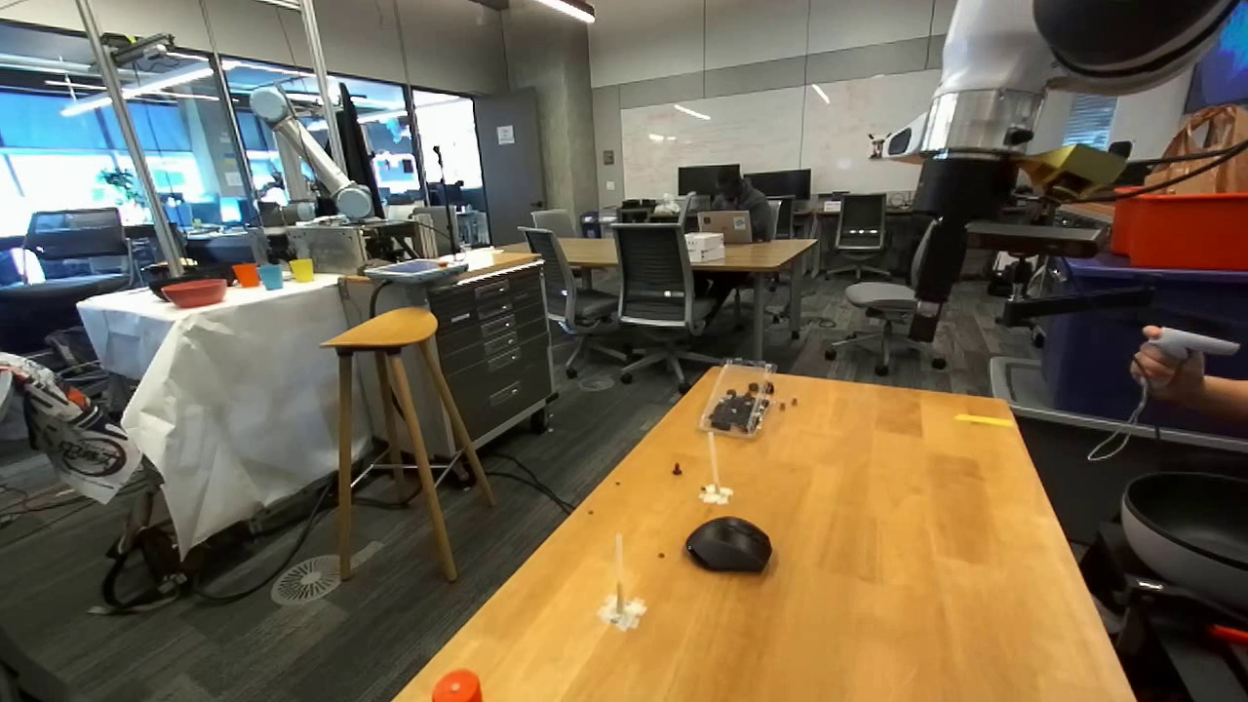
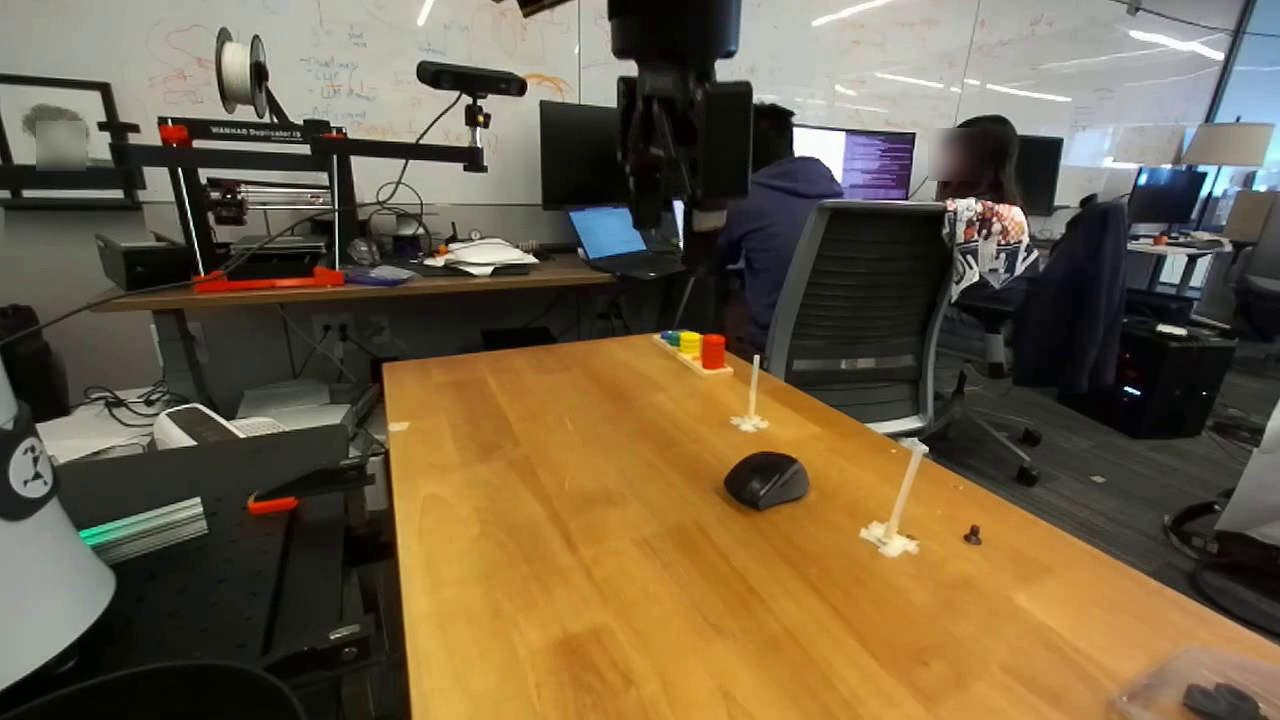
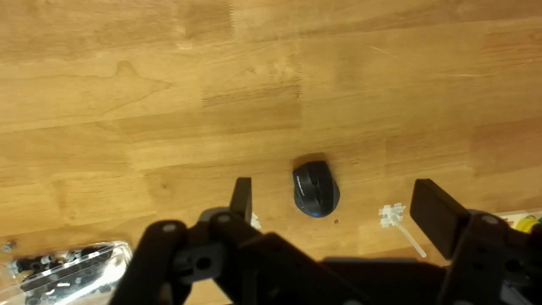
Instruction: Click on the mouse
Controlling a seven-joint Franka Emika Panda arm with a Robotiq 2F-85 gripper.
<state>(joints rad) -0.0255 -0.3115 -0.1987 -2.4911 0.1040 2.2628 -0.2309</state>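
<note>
The black, rounded mouse [image 1: 729,545] rests on the wooden table [image 1: 858,546], between two upright white sticks. It also shows in an exterior view [image 2: 767,480] and in the wrist view [image 3: 316,189], where its wheel and a line of white lettering are visible. My gripper [image 3: 333,192] is open, its two fingers wide apart with nothing between them. In the wrist view the mouse appears between the fingertips, nearer the left one, but well below them. In both exterior views the gripper [image 1: 926,322] [image 2: 680,210] hangs high over the table, pointing down and apart from the mouse.
White sticks are taped upright to the table [image 1: 715,468] [image 1: 619,580]. A transparent box of dark parts [image 1: 739,398] lies at one end. A board with coloured rings [image 2: 692,355] stands near the table edge. Small dark bits [image 2: 973,535] lie about. A person's hand [image 1: 1170,370] holds a controller.
</note>
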